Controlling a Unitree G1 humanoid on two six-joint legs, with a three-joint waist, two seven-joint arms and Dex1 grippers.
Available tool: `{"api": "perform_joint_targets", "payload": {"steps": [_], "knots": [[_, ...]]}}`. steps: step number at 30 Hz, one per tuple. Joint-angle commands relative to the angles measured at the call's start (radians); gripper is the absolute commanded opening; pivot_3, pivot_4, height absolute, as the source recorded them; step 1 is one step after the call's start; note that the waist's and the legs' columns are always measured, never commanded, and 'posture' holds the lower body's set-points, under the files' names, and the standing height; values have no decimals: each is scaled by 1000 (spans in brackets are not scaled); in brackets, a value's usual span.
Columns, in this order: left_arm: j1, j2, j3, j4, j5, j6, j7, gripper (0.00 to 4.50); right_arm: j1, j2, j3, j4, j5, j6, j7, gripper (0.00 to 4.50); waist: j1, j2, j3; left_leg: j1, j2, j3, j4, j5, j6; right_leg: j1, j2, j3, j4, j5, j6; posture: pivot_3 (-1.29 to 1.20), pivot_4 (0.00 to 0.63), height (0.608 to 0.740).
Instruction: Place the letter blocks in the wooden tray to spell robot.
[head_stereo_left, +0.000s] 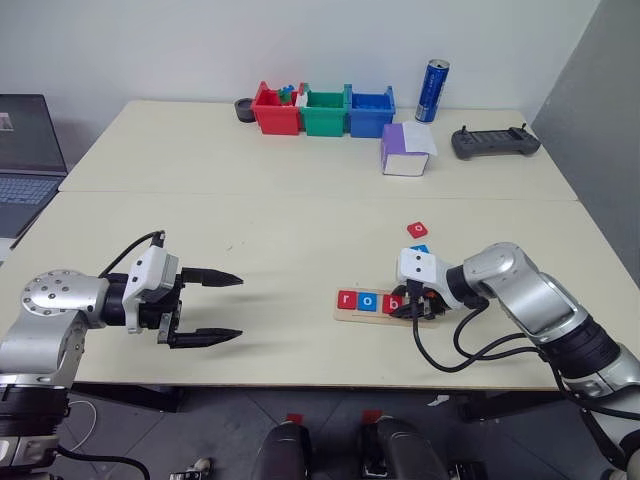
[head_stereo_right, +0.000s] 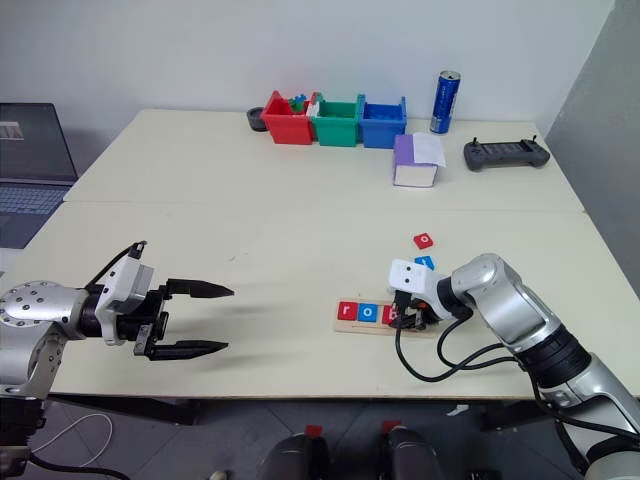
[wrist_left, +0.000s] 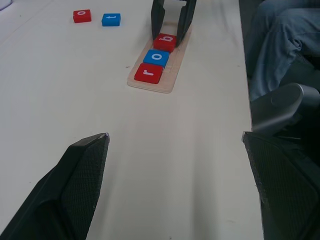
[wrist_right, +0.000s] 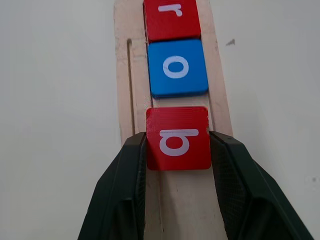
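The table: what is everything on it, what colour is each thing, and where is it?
Wooden tray: one, pale wood, near edge by the right claw.
Letter blocks in the tray: three; red r, blue o, red b.
Loose letter blocks: two, red o and blue, just beyond the tray.
Bins: three, red, green, blue, in a row at the far edge.
Can: one, blue, right of the bins.
Box: one, purple and white, near the can.
Controller: one, dark, far right.
Laptop: one, at the left.
Left claw: black, open over bare table.
Right claw: black, shut on the red b.
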Motion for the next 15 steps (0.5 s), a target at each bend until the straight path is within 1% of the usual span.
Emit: {"api": "perform_joint_targets", "payload": {"steps": [1,15], "knots": [[-9,12,27,-6,-6,-8,-2,4500,-18,-8,11,-23,-14,-15,12,1468,0,0,0,0,0,0,0,0,0,0,0,0,0,0,0,0,150,740],[-17,16,29,-18,-5,9,19,4500,-65,70,41,49,-57,-42,5,1468,0,0,0,0,0,0,0,0,0,0,0,0,0,0,0,0,150,740]]}}
